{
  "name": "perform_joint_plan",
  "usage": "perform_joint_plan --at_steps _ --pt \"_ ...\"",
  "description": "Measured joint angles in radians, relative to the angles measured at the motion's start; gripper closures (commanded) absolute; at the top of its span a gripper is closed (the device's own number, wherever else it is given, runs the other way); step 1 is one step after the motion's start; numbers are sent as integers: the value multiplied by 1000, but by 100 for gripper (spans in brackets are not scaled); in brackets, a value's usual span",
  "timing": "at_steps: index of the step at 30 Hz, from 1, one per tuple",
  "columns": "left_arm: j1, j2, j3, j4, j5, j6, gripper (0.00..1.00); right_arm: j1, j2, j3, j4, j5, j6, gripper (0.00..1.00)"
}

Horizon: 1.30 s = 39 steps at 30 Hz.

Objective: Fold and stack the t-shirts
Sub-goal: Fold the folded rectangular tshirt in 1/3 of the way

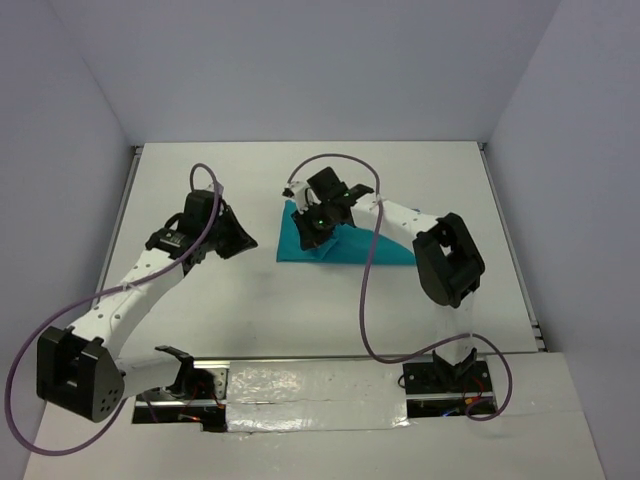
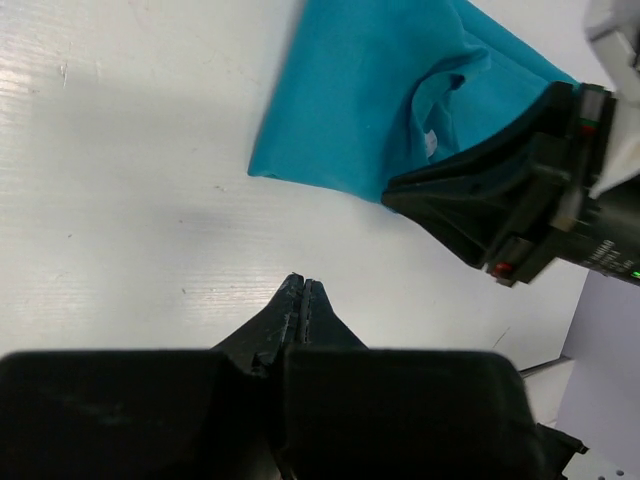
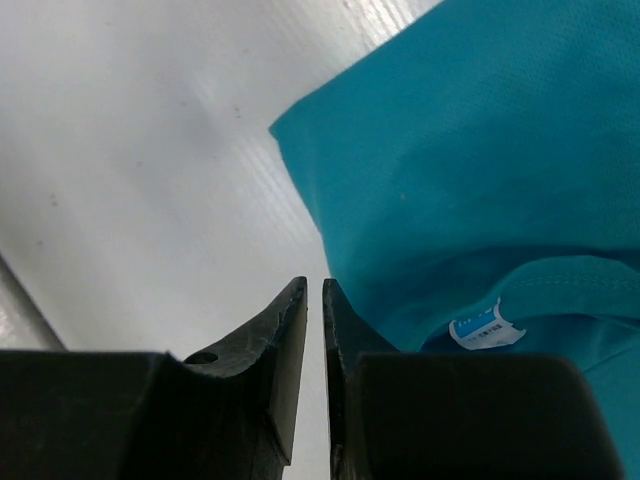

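Overhead view of a white bench (image 1: 300, 310) with grey walls on three sides. A teal t-shirt (image 1: 345, 248) lies bunched in a rough wedge just right of the frame's centre, flat on the bench.

The right claw (image 1: 308, 232) sits over the shirt's left part, near the middle of the frame. In the right wrist view its two black fingers (image 3: 285, 330) are drawn nearly together with only a thin slit between them. Nothing is caught there. The shirt (image 3: 480, 150) fills the upper right of that view, one corner reaching toward the centre, and a small white-and-blue label (image 3: 487, 325) shows at its neck opening.

The left claw (image 1: 240, 238) is left of centre, apart from the cloth. In the left wrist view its fingertips (image 2: 302, 292) are pressed together, empty, above bare bench, with the shirt (image 2: 350, 100) in the upper middle.

A purple cable (image 1: 365, 300) loops along each arm.
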Motion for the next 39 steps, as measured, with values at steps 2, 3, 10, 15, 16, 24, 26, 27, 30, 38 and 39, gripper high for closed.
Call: perform_joint_plan --at_steps 2,3,10,15,16,24,26,27,30,38,39 --pt "0 -19 -16 18 -3 -1 95 9 16 4 -2 43 4 82" --pt "0 -24 -24 29 -3 -3 95 12 29 11 -4 69 8 82" --pt "0 -24 -44 65 -5 -18 94 5 64 5 -11 235 14 85" --pt "0 -14 -44 89 -2 -18 93 -35 59 -49 -8 283 18 86" --pt "0 -11 -44 95 -1 -18 93 -48 55 -63 -9 291 19 86" --pt "0 46 -44 147 34 -14 90 -114 -7 -168 -6 303 22 85" --pt "0 68 -42 162 47 -11 90 -130 -29 -182 -7 271 22 84" --pt "0 79 -40 169 54 -6 90 -143 -47 -185 -8 245 22 84" --pt "0 110 -24 185 74 7 88 -182 -109 -185 -5 169 21 82" --pt "-3 237 39 284 162 13 86 -252 -106 67 -14 -8 1 81" --pt "-5 257 47 298 177 13 86 -253 -79 106 -11 -35 -3 81"
